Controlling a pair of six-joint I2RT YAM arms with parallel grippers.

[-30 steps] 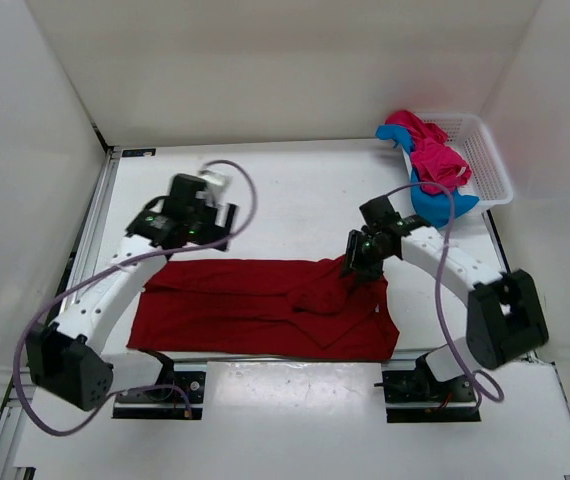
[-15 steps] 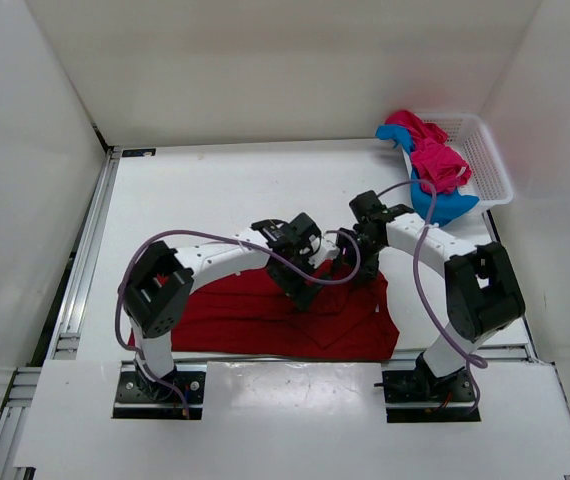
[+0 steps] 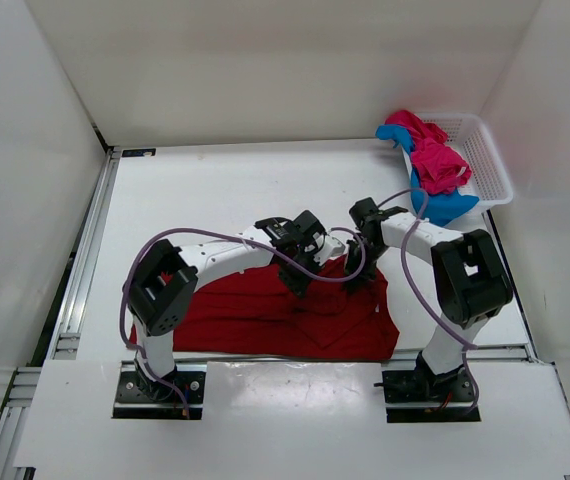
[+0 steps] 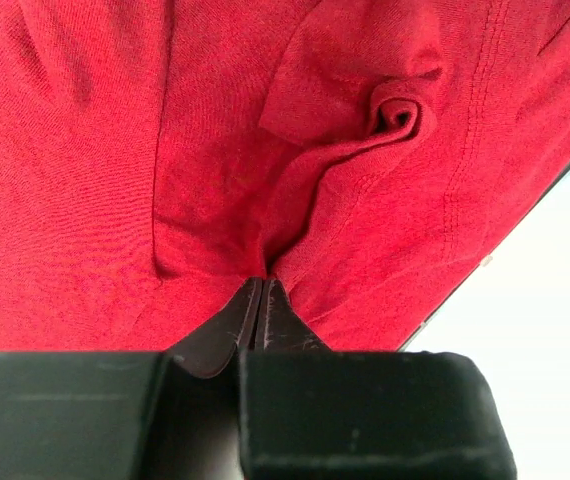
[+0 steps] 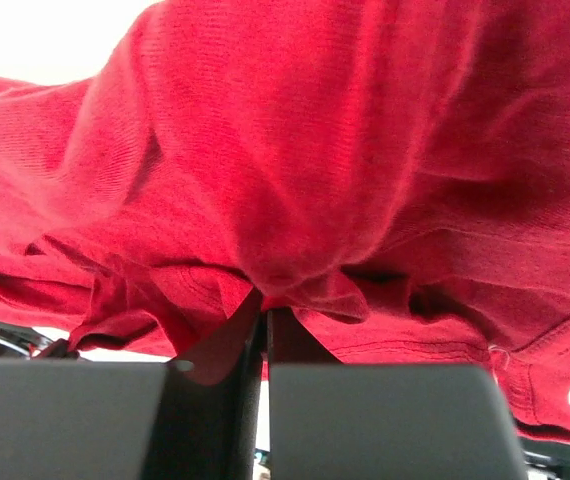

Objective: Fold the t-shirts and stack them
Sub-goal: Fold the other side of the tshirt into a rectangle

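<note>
Seen from above, the dark red t-shirt (image 3: 255,315) lies spread on the near part of the white bench (image 3: 215,190), with both arms bent down onto its far edge. Only the wrist cameras show the grips. The left hand (image 4: 262,292) has its fingers pressed together on a pinched ridge of red cloth (a small swirl puckers just beyond). The right hand (image 5: 263,308) likewise nips a bunched fold. The pink t-shirt (image 3: 435,160) and the blue t-shirt (image 3: 443,208) spill over the rim of a white mesh basket (image 3: 490,165) at the far right corner. White walls (image 3: 295,70) enclose the bench.
</note>
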